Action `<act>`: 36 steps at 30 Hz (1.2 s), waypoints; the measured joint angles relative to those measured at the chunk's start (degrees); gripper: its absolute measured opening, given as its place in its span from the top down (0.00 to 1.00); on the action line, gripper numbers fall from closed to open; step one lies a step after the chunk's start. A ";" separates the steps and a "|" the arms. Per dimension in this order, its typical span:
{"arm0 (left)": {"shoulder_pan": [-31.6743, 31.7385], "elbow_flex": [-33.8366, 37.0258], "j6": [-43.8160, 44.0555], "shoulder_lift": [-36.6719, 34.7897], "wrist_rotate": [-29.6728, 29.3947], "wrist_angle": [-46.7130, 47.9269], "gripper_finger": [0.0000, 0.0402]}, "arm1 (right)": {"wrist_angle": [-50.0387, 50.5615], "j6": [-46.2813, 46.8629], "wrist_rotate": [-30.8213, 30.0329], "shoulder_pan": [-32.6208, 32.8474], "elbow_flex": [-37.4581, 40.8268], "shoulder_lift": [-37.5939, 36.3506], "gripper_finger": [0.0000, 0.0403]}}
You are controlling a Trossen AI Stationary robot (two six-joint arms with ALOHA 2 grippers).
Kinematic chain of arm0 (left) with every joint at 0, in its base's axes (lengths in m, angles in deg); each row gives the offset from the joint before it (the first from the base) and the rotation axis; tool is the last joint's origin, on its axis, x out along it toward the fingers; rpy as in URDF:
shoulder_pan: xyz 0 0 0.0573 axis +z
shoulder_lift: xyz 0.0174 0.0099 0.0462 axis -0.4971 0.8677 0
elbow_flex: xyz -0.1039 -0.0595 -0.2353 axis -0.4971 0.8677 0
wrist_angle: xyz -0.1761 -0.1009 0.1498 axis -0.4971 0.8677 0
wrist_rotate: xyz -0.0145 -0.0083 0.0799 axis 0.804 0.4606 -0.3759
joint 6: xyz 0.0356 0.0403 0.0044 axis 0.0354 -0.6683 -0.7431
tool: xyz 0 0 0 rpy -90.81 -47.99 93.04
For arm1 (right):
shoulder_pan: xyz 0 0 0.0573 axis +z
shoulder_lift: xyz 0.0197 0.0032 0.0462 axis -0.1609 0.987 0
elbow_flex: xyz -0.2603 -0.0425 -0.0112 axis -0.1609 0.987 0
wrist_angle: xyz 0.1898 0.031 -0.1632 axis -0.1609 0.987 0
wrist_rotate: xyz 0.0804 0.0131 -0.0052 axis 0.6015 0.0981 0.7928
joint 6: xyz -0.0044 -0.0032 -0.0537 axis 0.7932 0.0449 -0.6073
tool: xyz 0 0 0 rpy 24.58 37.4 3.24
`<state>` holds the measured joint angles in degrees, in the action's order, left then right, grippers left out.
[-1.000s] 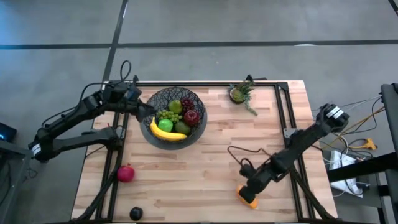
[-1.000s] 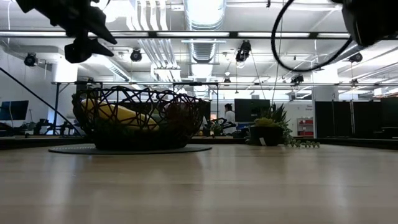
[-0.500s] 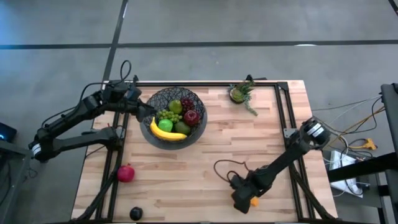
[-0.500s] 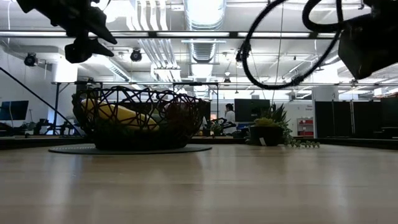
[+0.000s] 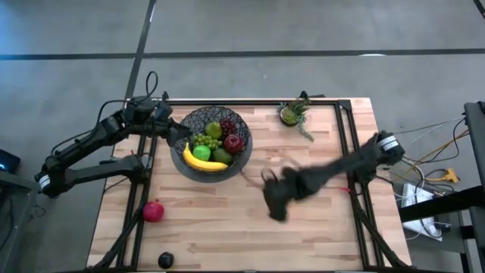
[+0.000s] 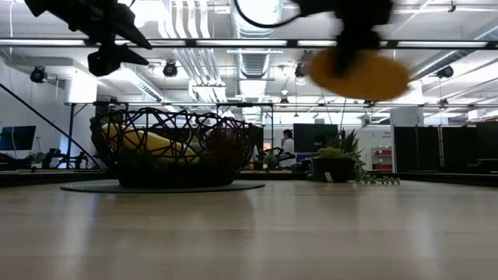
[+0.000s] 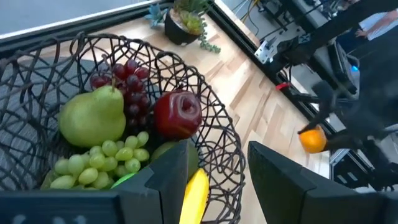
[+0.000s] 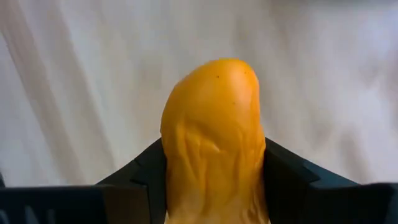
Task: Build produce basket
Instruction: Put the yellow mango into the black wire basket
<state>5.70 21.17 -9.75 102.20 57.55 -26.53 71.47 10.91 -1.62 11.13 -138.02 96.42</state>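
The dark wire basket (image 5: 214, 142) stands at the table's far left on a flat grey disc (image 6: 163, 187). It holds a banana (image 5: 198, 161), green grapes (image 7: 118, 152), a pear (image 7: 93, 116), a red apple (image 7: 178, 113) and purple grapes. My right gripper (image 5: 276, 199), blurred over the table's middle, is shut on an orange piece (image 8: 214, 143), which also shows as the orange piece (image 6: 359, 74) in the low view. My left gripper (image 7: 221, 177) hovers open above the basket's left rim. A red fruit (image 5: 154, 211) and a dark plum (image 5: 165, 260) lie on the near left of the table. My right gripper pinches the orange piece between its two fingers, one finger (image 8: 146, 171) on each side (image 8: 180, 162). The piece sticks out past the fingertips. It is lifted clear of the table and shows below the gripper in the low view.
A small spiky green plant (image 5: 294, 114) in a pot stands at the far edge, right of the basket. Dark frame rails (image 5: 342, 144) run along the table's sides. Bare wood lies between the basket and the right gripper.
My right gripper has risen from the table's near right corner with the orange piece and swung fast toward the table's middle and far left, toward the basket. The orange piece is lifted clear of the table. The left arm has kept still.
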 joint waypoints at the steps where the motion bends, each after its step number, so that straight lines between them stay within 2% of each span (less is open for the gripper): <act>1: -0.01 0.00 0.02 0.17 0.01 -0.50 0.62 | -3.50 -2.41 -0.56 -2.92 -0.12 -0.79 0.56; 4: -0.02 0.00 0.72 0.45 0.00 -2.08 0.62 | -17.31 -8.50 -0.23 -11.94 -0.21 -1.34 0.56; 10: -0.74 -0.17 2.95 -0.16 -0.03 -2.15 0.62 | -55.53 -12.18 8.06 -25.74 -0.66 4.57 0.56; 13: -0.83 -0.15 3.13 -1.33 0.00 -2.07 0.63 | -64.38 -11.76 7.93 -30.02 -3.06 9.74 0.56; 18: -0.81 -0.09 3.09 -2.88 -0.41 -1.91 0.62 | -64.09 -9.58 7.92 -34.51 -10.77 18.23 0.56; 23: -0.81 0.04 2.99 -3.35 -1.50 -1.92 0.62 | -63.93 -7.87 7.62 -35.84 -19.28 25.99 0.56; 31: -0.74 0.36 2.09 -2.38 -5.86 -1.86 0.62 | -61.70 1.08 0.50 -36.16 -34.45 38.11 0.55; 36: -0.76 0.54 1.40 -2.06 -6.27 -2.00 0.62 | -60.79 7.11 -0.53 -36.16 -41.46 44.45 0.55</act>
<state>4.93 21.71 -8.35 100.14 51.28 -28.52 10.68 18.02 -2.15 -25.03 -179.48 140.86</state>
